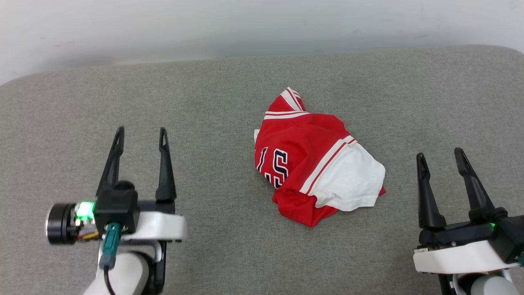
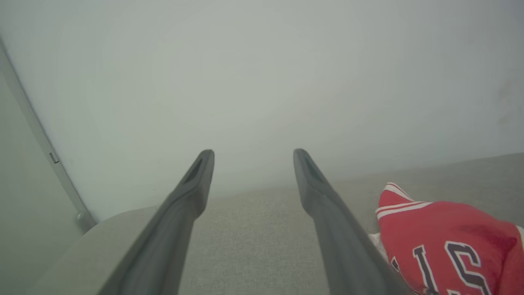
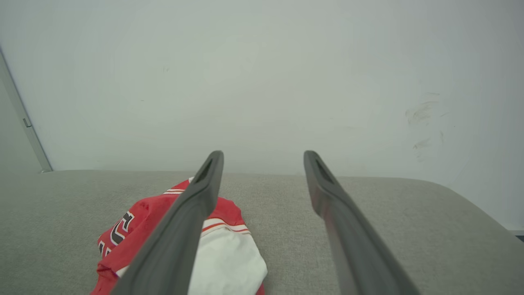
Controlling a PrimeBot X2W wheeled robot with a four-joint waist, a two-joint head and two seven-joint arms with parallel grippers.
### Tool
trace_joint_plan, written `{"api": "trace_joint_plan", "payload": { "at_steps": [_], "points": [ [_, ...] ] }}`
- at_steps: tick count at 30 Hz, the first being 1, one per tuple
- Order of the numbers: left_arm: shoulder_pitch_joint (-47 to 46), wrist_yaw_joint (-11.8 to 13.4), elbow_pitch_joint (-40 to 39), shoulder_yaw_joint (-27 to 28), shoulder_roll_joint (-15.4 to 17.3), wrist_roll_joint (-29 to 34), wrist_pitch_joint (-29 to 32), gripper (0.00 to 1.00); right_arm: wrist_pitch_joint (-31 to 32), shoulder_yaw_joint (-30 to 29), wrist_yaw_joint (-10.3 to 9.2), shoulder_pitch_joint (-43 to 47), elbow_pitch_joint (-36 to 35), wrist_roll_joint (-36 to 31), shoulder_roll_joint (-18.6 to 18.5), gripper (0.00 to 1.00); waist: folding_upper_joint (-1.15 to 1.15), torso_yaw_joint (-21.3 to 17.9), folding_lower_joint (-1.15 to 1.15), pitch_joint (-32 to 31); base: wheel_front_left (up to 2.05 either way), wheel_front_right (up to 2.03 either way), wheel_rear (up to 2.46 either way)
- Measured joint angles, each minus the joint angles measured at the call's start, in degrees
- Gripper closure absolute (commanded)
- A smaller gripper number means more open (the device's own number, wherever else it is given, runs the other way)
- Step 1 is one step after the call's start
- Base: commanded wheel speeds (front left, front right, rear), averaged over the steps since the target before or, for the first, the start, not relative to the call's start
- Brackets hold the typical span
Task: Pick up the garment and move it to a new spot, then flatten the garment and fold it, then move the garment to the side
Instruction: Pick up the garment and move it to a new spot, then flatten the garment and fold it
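**Left side.** The left gripper sits in the lower left of the head view, above the grey fabric-covered tabletop. Its jaws are spread wide and hold nothing. It is well apart from the garment, which lies to its right.

**Centre.** The garment lies in a crumpled heap just right of centre. The red body faces up, part of the black numbering shows on its left side, and a white sleeve is bunched at its lower right. A striped trim edge points toward the top of the frame. In the left wrist view the heap sits at the lower right.

**Right side.** The right gripper sits in the lower right of the head view. Its jaws are also spread and empty, near the white sleeve but not touching it.

**Step in hand.** Judged from the layout, the first step, the pick-up, has not begun.

**Next move.** Bring one gripper, probably the nearer right one, over the heap. Lower it and pinch a raised fold. Thin fabric may slip, so take a thick bunch rather than a single edge.
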Motion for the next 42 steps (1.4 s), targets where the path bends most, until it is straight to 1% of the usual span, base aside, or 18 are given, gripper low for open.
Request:
{"api": "trace_joint_plan", "payload": {
  "at_steps": [2, 7, 14, 20, 25, 32, 42],
  "points": [
    [3.52, -0.46, -0.79, 2.97, -1.77, 1.45, 0.0, 0.0, 0.0, -0.02, 0.0, 0.25, 0.21, 0.01, 0.0, 0.0, 0.0, 0.12, 0.0, -0.36, 0.0, 0.0, 0.0],
    [10.95, -3.3, -1.08, 8.45, -5.78, 4.65, 0.0, 0.0, 0.0, -0.12, 0.0, 1.36, 0.9, 0.21, 0.0, 0.0, 0.0, 0.15, 0.0, -1.64, 0.0, 0.0, 0.0],
    [16.27, -8.57, -0.7, 13.93, -11.0, 8.64, 0.0, 0.0, 0.0, -0.68, 0.0, 2.91, 2.38, 1.65, 0.0, 0.0, 0.0, 0.15, 0.0, -3.27, 0.0, 0.0, 0.0],
    [19.6, -13.0, -0.32, 17.2, -14.37, 10.9, 0.0, 0.0, 0.0, -1.14, 0.01, 4.74, 3.58, 2.75, 0.0, 0.0, 0.0, 0.1, 0.0, -4.62, 0.0, 0.0, 0.0],
    [21.74, -16.22, 0.19, 19.34, -16.55, 12.27, 0.0, 0.0, 0.0, -1.36, 0.0, 6.15, 4.42, 3.24, 0.0, 0.0, 0.0, 0.11, 0.0, -5.82, 0.0, 0.0, 0.0],
    [23.58, -19.51, 0.62, 21.84, -18.82, 13.81, 0.0, 0.0, 0.0, -1.16, 0.0, 7.28, 4.94, 3.74, 0.0, 0.0, 0.0, 0.19, 0.0, -6.82, 0.0, 0.0, 0.0],
    [24.41, -22.24, 1.04, 24.09, -20.67, 15.41, 0.0, 0.0, 0.0, -0.76, 0.0, 7.89, 5.32, 4.16, 0.0, 0.0, 0.0, 0.15, 0.0, -7.36, 0.0, 0.0, 0.0]
  ]
}}
